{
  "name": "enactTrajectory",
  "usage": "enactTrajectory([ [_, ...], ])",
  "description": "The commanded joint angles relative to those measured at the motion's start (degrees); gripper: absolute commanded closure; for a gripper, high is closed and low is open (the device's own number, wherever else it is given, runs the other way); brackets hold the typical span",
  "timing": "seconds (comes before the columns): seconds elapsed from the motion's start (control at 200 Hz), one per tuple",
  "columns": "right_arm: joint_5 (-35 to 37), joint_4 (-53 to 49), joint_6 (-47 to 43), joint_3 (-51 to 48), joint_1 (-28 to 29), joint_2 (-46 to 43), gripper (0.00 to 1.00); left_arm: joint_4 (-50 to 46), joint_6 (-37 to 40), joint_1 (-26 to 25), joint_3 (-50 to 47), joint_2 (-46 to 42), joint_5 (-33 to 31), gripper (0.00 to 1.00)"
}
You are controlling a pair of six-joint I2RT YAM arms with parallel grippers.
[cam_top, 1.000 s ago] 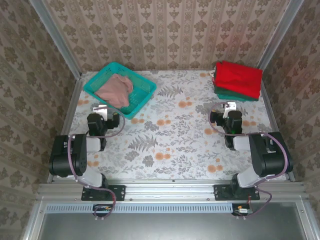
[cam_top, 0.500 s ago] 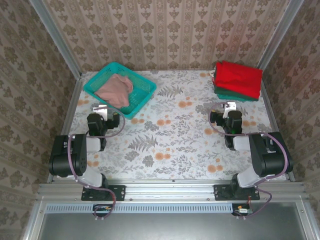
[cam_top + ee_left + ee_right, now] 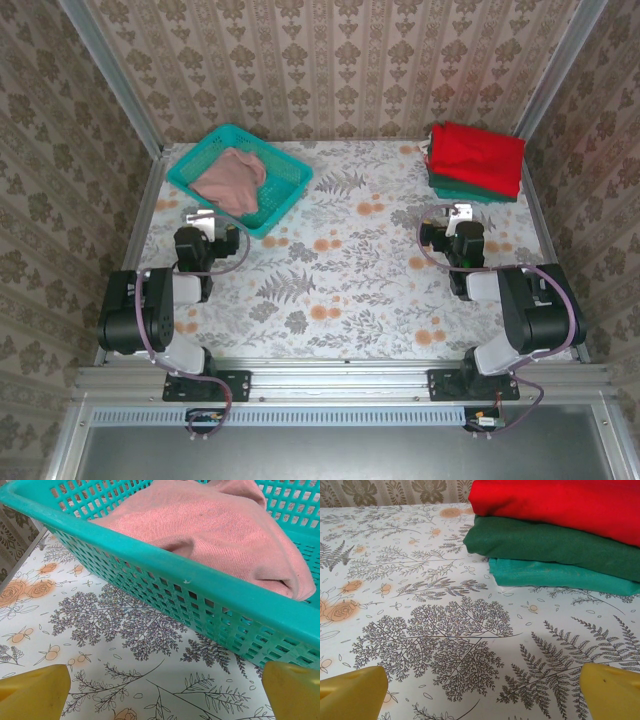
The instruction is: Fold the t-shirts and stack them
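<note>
Dusty-pink t-shirt: unfolded, crumpled in a loose heap inside the teal basket at the desk's far left. Folded stack at the far right, resting on the desk: red t-shirt on top, dark green t-shirt directly beneath, teal folded garment at the bottom, edges roughly aligned.

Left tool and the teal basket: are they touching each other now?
Apart. In the left wrist view, the open left tool sits short of the basket, with bare patterned table between its yellow fingertips and the basket wall.
</note>
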Motion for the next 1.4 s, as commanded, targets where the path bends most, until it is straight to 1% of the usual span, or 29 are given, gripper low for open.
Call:
enactTrajectory([
  [0.0, -1.3, 1.4, -0.7, 0.2, -0.2, -0.4, 0.0, 0.8, 0.7, 0.1, 0.9, 0.0, 0.6, 0.0],
  [0.03, -1.3, 1.4, -0.7, 0.2, -0.2, -0.4, 0.0, 0.7, 1.0, -0.3, 0.9, -0.3, -0.7, 0.0],
  [0.085, -1.3, 1.4, -0.7, 0.2, -0.2, -0.4, 0.0, -4.3, 2.1, -2.6, 2.1, -3.4, -5.3, 0.0],
  [0.155, -1.4, 1.6, -0.7, 0.2, -0.2, -0.6, 0.0, -17.4, 3.5, -6.9, 6.4, -9.7, -13.7, 0.0],
  [0.185, -1.5, -0.9, -0.9, 1.0, -0.2, -1.7, 0.0, -24.5, 3.1, -8.4, 9.3, -12.5, -15.3, 0.0],
  [0.21, -1.9, -5.0, -1.3, 2.9, 0.1, -3.1, 0.0, -30.8, 2.1, -9.2, 12.2, -14.8, -15.4, 0.0],
  [0.255, -4.2, -16.7, -2.0, 6.6, 0.4, -7.6, 0.0, -41.4, -1.5, -9.4, 16.8, -17.9, -13.5, 0.0],
  [0.295, -6.9, -25.5, -2.3, 10.5, 0.6, -11.7, 0.0, -49.4, -7.4, -9.5, 21.2, -19.7, -12.6, 0.0],
  [0.345, -9.8, -32.6, -0.9, 14.2, 0.6, -14.9, 0.0, -58.5, -17.3, -9.3, 25.4, -20.9, -13.7, 0.0],
  [0.36, -10.6, -33.9, -0.1, 15.2, 0.6, -15.4, 0.0, -60.0, -18.6, -9.1, 26.3, -21.1, -12.2, 0.0],
  [0.4, -12.4, -36.1, 2.7, 16.2, 0.6, -17.8, 0.0, -60.7, -17.6, -8.2, 28.1, -21.6, -5.8, 0.0],
  [0.45, -12.3, -36.1, 9.4, 15.9, 0.6, -20.0, 0.0, -61.3, -19.4, -8.1, 28.9, -22.6, -3.7, 0.0],
  [0.485, -8.3, -38.5, 17.0, 15.8, 0.5, -21.6, 0.0, -60.4, -19.5, -8.3, 28.4, -23.8, -1.6, 0.0],
  [0.52, -2.0, -46.0, 25.3, 16.7, 0.4, -22.8, 0.0, -59.4, -19.2, -9.0, 27.8, -25.0, -0.9, 0.0],
  [0.555, 2.8, -54.2, 32.0, 17.7, 0.1, -24.3, 0.0, -59.1, -19.4, -10.1, 27.3, -26.1, -2.0, 0.0],
  [0.58, 3.2, -56.3, 34.5, 17.3, -0.1, -25.1, 0.0, -59.1, -19.5, -10.9, 27.4, -26.6, -2.5, 0.0],
  [0.66, -9.9, -52.1, 29.1, 14.0, -0.1, -27.3, 0.0, -60.6, -19.0, -14.3, 30.0, -24.7, -2.6, 0.0],
  [0.725, -13.5, -52.5, 30.2, 12.7, 0.5, -28.0, 0.0, -63.7, -16.3, -18.5, 34.3, -19.5, -4.8, 0.0],
  [0.755, -14.6, -53.0, 30.6, 12.5, 1.0, -28.1, 0.0, -65.0, -14.8, -20.3, 36.7, -16.3, -6.4, 0.0],
  [0.825, -15.8, -54.9, 30.6, 12.5, 2.5, -27.9, 0.0, -69.0, -12.1, -23.4, 42.8, -7.8, -7.5, 0.01],
  [0.9, -16.0, -56.9, 30.3, 12.6, 3.8, -28.0, 0.0, -71.8, -9.1, -25.4, 48.8, 0.5, -7.9, 0.08],
  [0.905, -15.9, -57.0, 30.3, 12.5, 3.9, -28.0, 0.0, -71.9, -9.0, -26.3, 49.2, 0.9, -8.3, 0.08],
  [0.94, -16.2, -57.2, 30.0, 12.3, 4.3, -28.3, 0.0, -73.2, -8.1, -28.0, 51.7, 3.9, -9.6, 0.08],
  [1.075, -15.9, -58.1, 29.5, 11.0, 4.8, -29.3, 0.0, -75.8, -5.9, -31.3, 59.3, 13.0, -10.2, 0.11],
  [1.17, -15.0, -58.7, 29.4, 10.5, 4.8, -29.7, 0.0, -79.1, -5.8, -32.6, 63.5, 17.9, -11.1, 0.2],
  [1.2, -15.1, -59.0, 29.2, 10.5, 4.8, -29.7, 0.0, -80.2, -5.8, -32.6, 64.0, 18.8, -11.0, 0.25],
  [1.22, -15.1, -59.2, 29.0, 10.5, 4.8, -29.7, 0.0, -80.7, -5.9, -32.7, 64.1, 19.2, -10.8, 0.31],
  [1.275, -14.9, -59.7, 28.9, 10.6, 4.8, -29.8, 0.0, -81.2, -6.3, -32.6, 62.6, 19.1, -10.3, 0.43],
  [1.395, -14.6, -61.1, 28.3, 11.3, 4.8, -29.9, 0.0, -80.3, -6.6, -32.5, 54.6, 15.1, -10.5, 0.61],
])
